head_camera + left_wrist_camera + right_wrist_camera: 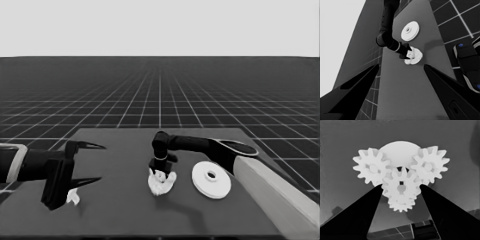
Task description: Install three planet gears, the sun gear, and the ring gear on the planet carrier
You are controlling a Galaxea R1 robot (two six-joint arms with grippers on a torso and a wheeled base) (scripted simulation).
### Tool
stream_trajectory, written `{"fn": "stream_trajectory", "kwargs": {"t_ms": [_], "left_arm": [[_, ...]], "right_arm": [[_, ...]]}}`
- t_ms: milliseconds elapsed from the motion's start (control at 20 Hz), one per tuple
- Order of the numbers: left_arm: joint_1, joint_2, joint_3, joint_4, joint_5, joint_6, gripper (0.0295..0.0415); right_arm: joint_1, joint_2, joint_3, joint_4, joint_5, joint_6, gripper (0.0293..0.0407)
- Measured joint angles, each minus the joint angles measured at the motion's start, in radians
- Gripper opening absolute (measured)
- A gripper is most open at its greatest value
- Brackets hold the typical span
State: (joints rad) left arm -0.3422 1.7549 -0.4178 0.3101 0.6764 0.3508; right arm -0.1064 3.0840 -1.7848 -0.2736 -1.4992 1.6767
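Sun gear (400, 190) sits pinched between the two fingers of your right gripper (401, 185), which have closed narrowly on its toothed rim. It hangs just above the smaller round part (397, 151) at the middle of the table (125, 220).

Below it, three planet gears appear seated: one on each side (372, 168) (430, 166) and a third (400, 206) partly covered by the held gear. My reading is that the held gear stands a little off the dark centre hole, towards that third planet. Shift it over the hole before you lower it. Go down slowly and turn the wrist slightly if the teeth ride on top of each other (forcing it could push a planet off its seat). Let go only once it sits level with the others.

Only the right wrist view shows teeth, bores and the centre hole. The head view reduces all that to a white clump under the gripper. It does show the larger round part (211, 179) lying flat close by on the right, apart from the clump. It also shows the left gripper (101, 162) parked at the table's left end, fingers spread wide, with a thin white piece (73, 196) lying unheld beneath.
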Motion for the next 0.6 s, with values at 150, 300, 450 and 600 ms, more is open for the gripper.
{"fn": "stream_trajectory", "kwargs": {"t_ms": [150,300,450,600], "left_arm": [[0.0,0.0,0.0,0.0,0.0,0.0,0.0385],[0.0,0.0,0.0,0.0,0.0,0.0,0.0385],[0.0,0.0,0.0,0.0,0.0,0.0,0.0385],[0.0,0.0,0.0,0.0,0.0,0.0,0.0385]], "right_arm": [[0.0,0.0,0.0,0.0,0.0,0.031,0.0309],[0.0,0.0,0.0,0.0,0.0,0.063,0.0309],[0.0,0.0,0.0,0.0,0.0,0.094,0.0309],[0.0,0.0,0.0,0.0,0.0,0.126,0.0309]]}}
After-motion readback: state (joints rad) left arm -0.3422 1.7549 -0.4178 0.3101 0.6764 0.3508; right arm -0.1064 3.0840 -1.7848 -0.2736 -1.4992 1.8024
